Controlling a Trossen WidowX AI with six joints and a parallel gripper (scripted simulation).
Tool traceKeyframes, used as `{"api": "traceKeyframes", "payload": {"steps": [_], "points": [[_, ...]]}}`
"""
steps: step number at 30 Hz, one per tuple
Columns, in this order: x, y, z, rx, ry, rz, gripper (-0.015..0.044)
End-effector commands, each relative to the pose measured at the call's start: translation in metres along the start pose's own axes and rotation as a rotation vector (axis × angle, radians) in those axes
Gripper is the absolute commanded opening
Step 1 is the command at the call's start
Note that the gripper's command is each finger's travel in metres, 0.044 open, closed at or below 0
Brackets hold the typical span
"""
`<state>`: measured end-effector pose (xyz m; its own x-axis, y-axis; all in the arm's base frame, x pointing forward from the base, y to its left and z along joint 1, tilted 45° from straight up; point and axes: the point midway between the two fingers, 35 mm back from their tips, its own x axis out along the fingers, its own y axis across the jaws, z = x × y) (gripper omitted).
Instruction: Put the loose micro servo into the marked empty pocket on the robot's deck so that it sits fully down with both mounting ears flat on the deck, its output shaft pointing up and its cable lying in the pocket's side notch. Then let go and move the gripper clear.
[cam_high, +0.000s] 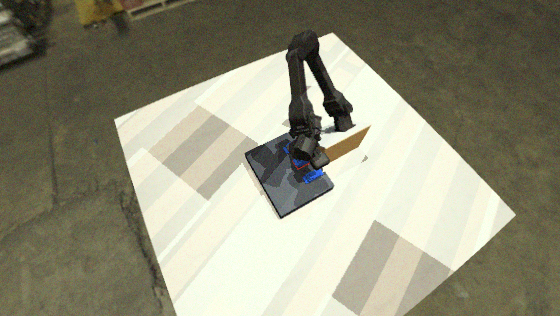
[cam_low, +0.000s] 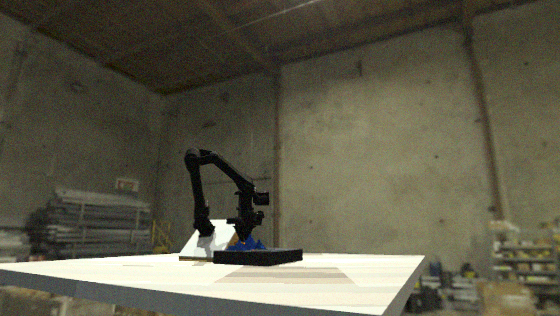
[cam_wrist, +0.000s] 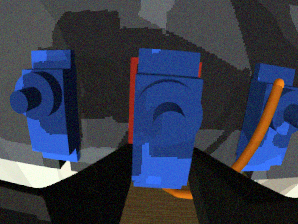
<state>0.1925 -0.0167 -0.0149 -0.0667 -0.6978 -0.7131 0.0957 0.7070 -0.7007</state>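
The loose micro servo (cam_wrist: 167, 135), blue, is held between the two black fingers of my gripper (cam_wrist: 161, 153) (cam_low: 244, 239), with its round shaft side facing the wrist camera. It is over the marked pocket; the pocket's red outline (cam_wrist: 132, 100) (cam_high: 301, 167) shows at its sides. Whether it is down in the pocket cannot be told. An orange cable (cam_wrist: 259, 127) loops from below the held servo up to the right, across another servo. The dark deck (cam_high: 282, 192) (cam_low: 257, 258) lies under the gripper. The pocket's side notch is not discernible.
Blue servos stand on both sides of the held one, one at the left (cam_wrist: 47, 132) and one at the right (cam_wrist: 257, 147) in the wrist view. A panel (cam_high: 350, 144) (cam_low: 214, 235), brown on one face and white on the other, stands slanted beside the deck near the arm's base.
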Motion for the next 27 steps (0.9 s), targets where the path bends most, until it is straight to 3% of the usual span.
{"api": "traceKeyframes", "payload": {"steps": [1, 26, 27], "points": [[0.004, -0.001, 0.000, -0.004, -0.002, -0.004, 0.0000], [0.023, -0.001, 0.000, -0.004, -0.002, -0.005, 0.0000], [0.022, -0.001, 0.000, -0.004, -0.002, -0.005, 0.0026]]}}
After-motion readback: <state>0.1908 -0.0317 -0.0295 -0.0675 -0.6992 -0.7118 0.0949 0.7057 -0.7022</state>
